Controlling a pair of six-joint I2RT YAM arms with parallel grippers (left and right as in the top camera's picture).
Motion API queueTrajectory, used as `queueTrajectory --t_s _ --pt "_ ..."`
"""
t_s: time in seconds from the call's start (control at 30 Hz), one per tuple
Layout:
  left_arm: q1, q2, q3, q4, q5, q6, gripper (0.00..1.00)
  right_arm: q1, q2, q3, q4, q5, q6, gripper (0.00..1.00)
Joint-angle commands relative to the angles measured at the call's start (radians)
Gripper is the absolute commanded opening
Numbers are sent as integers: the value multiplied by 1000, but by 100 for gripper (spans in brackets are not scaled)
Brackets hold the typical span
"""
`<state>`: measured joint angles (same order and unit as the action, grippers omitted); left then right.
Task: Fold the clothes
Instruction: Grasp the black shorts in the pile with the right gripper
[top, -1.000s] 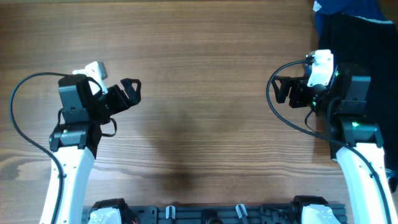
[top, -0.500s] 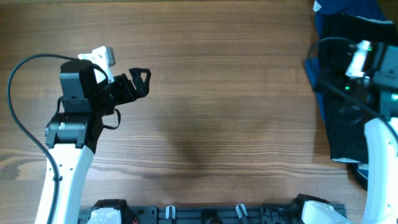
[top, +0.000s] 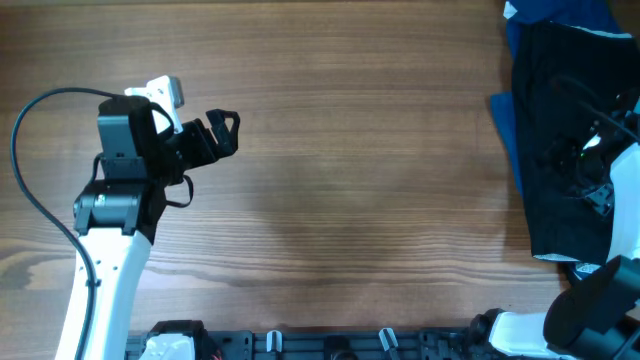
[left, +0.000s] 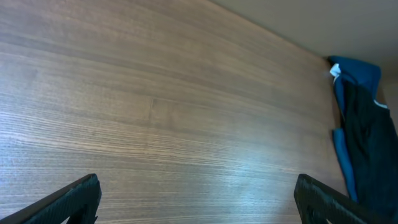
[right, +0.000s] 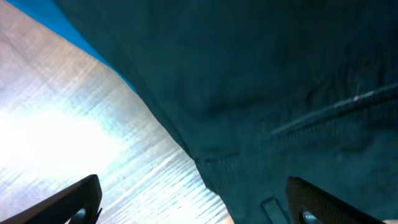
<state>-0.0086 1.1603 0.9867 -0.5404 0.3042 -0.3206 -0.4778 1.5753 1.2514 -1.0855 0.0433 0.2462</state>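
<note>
Overhead: finds clothes (top: 555, 120), black, at far R edge of table (top: 350, 150), roughly flat w/ creases, lying on dark blue cloth (top: 507, 115) that pokes out along L side & top. Puts L gripper (top: 228, 134) over bare wood on L half of table, well apart from clothes. Reads jaws as spread wide, nothing between. L wrist cam agrees: tips far apart at frame bottom, wood grain below, clothes in far R corner.

Places R arm (top: 625, 200) over clothes at R edge; gripper hard to pick out from above, dark on dark. R wrist cam: shows R gripper (right: 193, 208) released, tips wide apart, empty, close above black fabric near its edge w/ bright wood alongside. Contact w/ fabric: cannot tell.
</note>
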Motion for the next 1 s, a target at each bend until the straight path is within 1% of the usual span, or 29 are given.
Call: queueTrajectory --t_s 0.0,0.13,0.3,0.4,0.53,0.6,0.63,0.67,0.77,0.83,0.87,0.9,0.97 --pt "-5 35 12 -5 -10 -2 100 -4 5 -3 -32 16 18 95" --pt "-5 64 12 -4 -10 -2 100 -4 5 -61 -21 18 16 95" --pt "-5 80 12 -3 -10 -1 100 -4 5 -165 75 40 22 95" --pt "-5 82 12 1 -10 -1 100 -4 5 -218 153 79 60 94" --pt "-5 84 12 13 -10 -1 100 -4 5 -270 221 94 72 89" --pt "-5 84 12 20 -18 -1 100 -4 5 -304 262 97 72 85" --pt "-5 84 12 23 -31 -1 100 -4 5 -312 270 100 73 81" --pt "-5 84 12 24 -42 -1 100 -4 5 -313 270 109 83 71" --pt "-5 84 12 24 -55 -2 100 -4 5 -313 281 118 98 48" --pt "-5 84 12 24 -55 -2 100 -4 5 -313 283 119 97 38" --pt "-5 84 12 24 -55 -2 100 -4 5 -313 285 119 95 29" --pt "-5 84 12 24 -55 -2 100 -4 5 -313 288 119 95 24" --pt "-5 84 12 23 -55 -2 99 -4 5 -313 293 119 95 5"
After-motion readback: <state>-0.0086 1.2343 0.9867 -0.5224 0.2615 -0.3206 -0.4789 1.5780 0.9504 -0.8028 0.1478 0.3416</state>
